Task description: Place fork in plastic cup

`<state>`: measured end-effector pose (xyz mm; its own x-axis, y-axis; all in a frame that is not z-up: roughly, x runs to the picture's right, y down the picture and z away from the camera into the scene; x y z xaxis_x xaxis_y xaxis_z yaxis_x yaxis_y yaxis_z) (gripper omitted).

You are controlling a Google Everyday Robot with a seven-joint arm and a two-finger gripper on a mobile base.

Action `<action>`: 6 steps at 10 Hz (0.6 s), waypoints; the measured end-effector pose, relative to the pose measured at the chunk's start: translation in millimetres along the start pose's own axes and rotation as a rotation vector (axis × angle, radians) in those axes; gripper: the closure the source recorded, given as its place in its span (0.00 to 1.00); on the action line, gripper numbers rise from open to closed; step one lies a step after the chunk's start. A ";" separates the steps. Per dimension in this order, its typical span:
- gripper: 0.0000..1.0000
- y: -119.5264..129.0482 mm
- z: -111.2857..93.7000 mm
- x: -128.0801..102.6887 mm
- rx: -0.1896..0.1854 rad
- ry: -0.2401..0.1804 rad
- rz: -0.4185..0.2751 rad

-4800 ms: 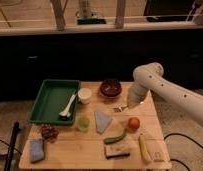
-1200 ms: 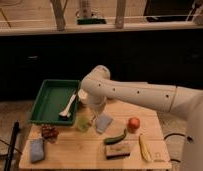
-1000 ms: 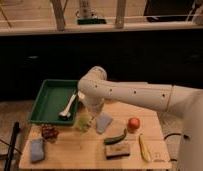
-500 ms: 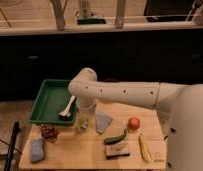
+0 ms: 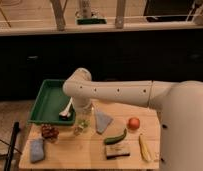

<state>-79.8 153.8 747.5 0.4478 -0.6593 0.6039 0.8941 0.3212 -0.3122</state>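
Note:
The translucent light-green plastic cup (image 5: pixel 81 128) stands on the wooden table (image 5: pixel 90 150), just right of the green tray's front corner. My arm reaches in from the right, and its gripper (image 5: pixel 84 114) points down directly above the cup, close to its rim. I cannot make out the fork as a separate thing; it may be hidden at the gripper or in the cup. The white cup is hidden behind my arm.
A green tray (image 5: pixel 47 100) at the left holds a white spoon-like utensil (image 5: pixel 66 109). On the table lie a grey-blue cloth (image 5: pixel 101 120), a red fruit (image 5: pixel 133 123), a green vegetable (image 5: pixel 115 137), a sponge (image 5: pixel 117 150), a banana (image 5: pixel 144 146), a blue sponge (image 5: pixel 37 149) and a reddish-brown item (image 5: pixel 49 132).
My arm has swung from the right side of the table to the left. The gripper has come over the green cup and moved slightly further left in the last second.

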 end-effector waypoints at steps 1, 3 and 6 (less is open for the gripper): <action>0.96 -2.3 0.2 -0.7 -0.001 -0.002 -0.007; 0.96 -5.1 0.3 -1.2 -0.001 -0.007 -0.018; 0.96 -9.9 0.3 -2.7 0.002 -0.015 -0.037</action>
<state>-89.9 152.7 749.2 0.4142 -0.6609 0.6258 0.9102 0.2979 -0.2878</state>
